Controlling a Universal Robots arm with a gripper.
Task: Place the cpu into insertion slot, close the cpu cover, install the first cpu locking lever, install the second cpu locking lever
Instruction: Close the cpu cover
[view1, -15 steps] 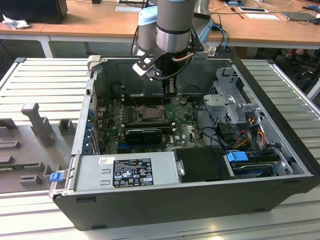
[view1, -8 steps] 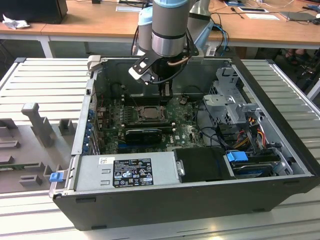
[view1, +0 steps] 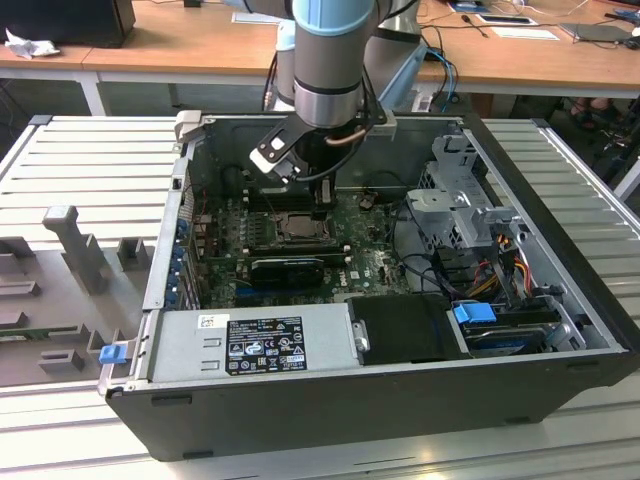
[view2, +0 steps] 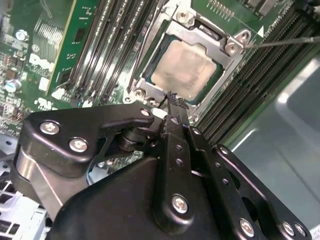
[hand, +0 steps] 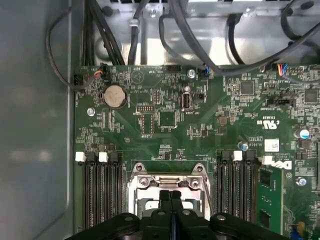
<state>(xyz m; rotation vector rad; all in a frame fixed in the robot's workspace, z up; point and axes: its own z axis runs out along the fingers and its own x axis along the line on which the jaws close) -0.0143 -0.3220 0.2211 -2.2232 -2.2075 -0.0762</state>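
The cpu (view2: 186, 67) lies flat in the insertion slot (view1: 297, 226), its pale metal face showing through the window of the cpu cover (view2: 226, 75). The cover lies down around the chip. A thin metal lever rod (view2: 282, 42) sticks out from one socket corner, over the memory slots. Another thin rod (view2: 146, 42) runs along the socket's opposite side. My gripper (view2: 172, 99) is shut with nothing between its fingers, its tips just above the socket's edge. In the first wrist view the gripper (hand: 170, 196) hangs over the socket's rim (hand: 140, 186). In the exterior view the gripper (view1: 321, 200) is inside the open computer case.
Long black memory slots (hand: 97, 195) flank the socket on both sides. Black cables (hand: 200, 45) cross the case beyond the board. A black card (view1: 288, 268), the power supply (view1: 250, 345) and a drive cage (view1: 460, 200) crowd the case around the board.
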